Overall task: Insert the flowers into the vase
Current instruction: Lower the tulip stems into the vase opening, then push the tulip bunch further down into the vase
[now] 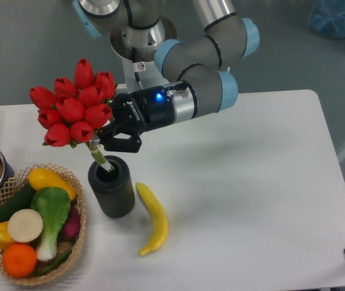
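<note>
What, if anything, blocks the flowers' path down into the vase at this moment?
Nothing visible does. The claw holds the flowers by the stems, whose lower ends are still above the open mouth of the vase. The banana lies to the right of the vase, clear of the mouth.

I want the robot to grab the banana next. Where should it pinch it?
Probably at the middle of the banana, coming straight down from above. It lies flat on the table, long and thin, so fingers closing across its narrow width should fit. The vase stands near its upper end, so the middle leaves more room.
</note>
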{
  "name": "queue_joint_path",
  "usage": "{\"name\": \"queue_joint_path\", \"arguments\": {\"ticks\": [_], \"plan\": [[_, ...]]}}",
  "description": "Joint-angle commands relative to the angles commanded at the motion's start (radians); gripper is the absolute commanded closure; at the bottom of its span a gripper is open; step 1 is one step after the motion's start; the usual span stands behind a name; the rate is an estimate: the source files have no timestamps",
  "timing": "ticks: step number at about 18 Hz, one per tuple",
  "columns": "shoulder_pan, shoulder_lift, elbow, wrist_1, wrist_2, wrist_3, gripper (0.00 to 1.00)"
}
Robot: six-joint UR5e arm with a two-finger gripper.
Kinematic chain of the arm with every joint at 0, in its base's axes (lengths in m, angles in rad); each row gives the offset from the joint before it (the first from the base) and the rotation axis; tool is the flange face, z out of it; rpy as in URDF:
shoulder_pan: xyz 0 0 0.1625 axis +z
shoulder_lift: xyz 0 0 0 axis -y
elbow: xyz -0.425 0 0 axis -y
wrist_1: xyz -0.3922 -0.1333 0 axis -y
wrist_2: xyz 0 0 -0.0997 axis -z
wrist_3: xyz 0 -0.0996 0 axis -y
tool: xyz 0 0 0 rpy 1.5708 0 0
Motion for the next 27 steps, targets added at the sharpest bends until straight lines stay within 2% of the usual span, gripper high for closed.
{"name": "queue_joint_path", "arguments": {"ticks": [4, 15, 27], "plan": [[-0.014, -0.021, -0.009, 0.0, 0.0, 0.047, 0.56], [-0.018, -0.025, -0.084, 0.0, -0.028, 0.149, 0.56], [-0.018, -0.052, -0.11, 0.0, -0.035, 0.221, 0.56]]}}
